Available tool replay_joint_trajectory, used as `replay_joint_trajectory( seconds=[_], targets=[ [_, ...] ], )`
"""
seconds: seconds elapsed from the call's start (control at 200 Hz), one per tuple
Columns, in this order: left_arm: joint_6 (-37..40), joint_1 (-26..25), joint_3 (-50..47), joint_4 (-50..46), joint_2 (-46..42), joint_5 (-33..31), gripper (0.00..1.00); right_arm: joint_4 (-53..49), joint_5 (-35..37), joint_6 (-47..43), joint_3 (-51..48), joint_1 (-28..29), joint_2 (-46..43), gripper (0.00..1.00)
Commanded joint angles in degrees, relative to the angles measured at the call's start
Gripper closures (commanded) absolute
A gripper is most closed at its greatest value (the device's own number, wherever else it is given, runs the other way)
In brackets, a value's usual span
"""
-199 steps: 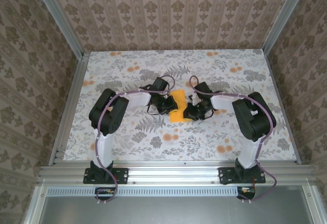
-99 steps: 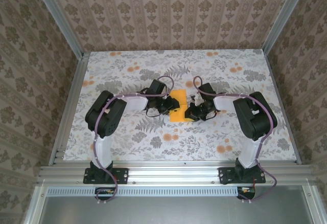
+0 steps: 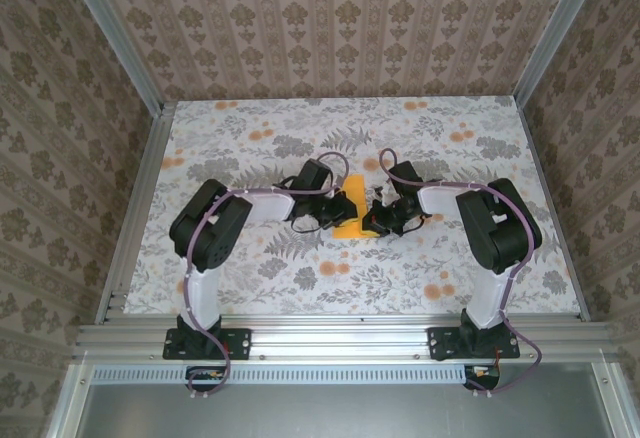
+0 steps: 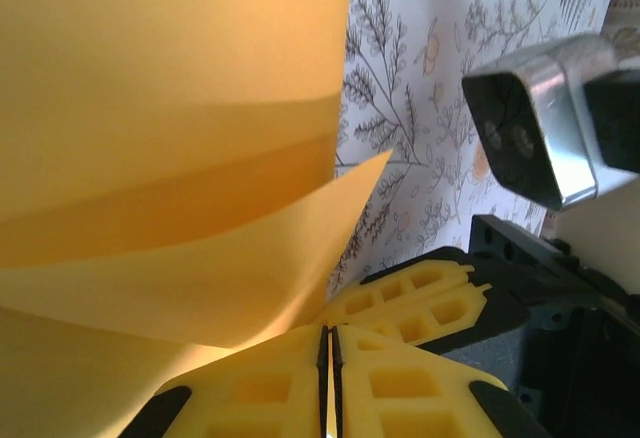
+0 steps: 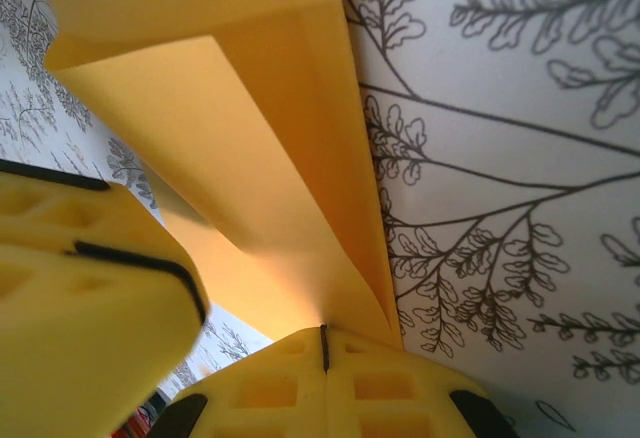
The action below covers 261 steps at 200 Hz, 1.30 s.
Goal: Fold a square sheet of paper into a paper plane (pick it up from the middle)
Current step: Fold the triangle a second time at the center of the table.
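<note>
Both my grippers are pinched shut on the folded square sheet of paper (image 4: 170, 108), the left gripper (image 4: 328, 343) and the right gripper (image 5: 323, 340) nearly touching. The sheet's layers fan out ahead of each fingertip pair. Over the last second my left gripper has slid in toward the right one, leaving less paper open between them.

No readable text, label, brand, number or sign in any view. The table cover (image 3: 250, 263) carries just a floral and fern print, and the far and side walls (image 3: 330, 28) a repeating ornamental wallpaper pattern. The square sheet of paper (image 3: 350, 222) at mid-table is plain orange on every face that shows.
</note>
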Motion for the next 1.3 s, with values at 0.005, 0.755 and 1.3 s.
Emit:
replay_joint_trajectory(
  seconds=[0.005,0.755,1.3],
  targets=[
    [-0.5,-0.6,1.8,-0.9,1.8,2.1,0.88,-5.1,6.8,0.9,-0.8,-0.1,2.9,0.98],
    [2.5,0.9,11.4,-23.5,5.3,-14.4,0.89,-9.1,11.0,-2.0,-3.3,0.1,2.3,0.98],
    [11.0,6.4,9.1,-19.1,6.8,-14.3,0.85,-8.4,11.9,-2.5,-5.5,0.0,0.9,0.98]
  ],
)
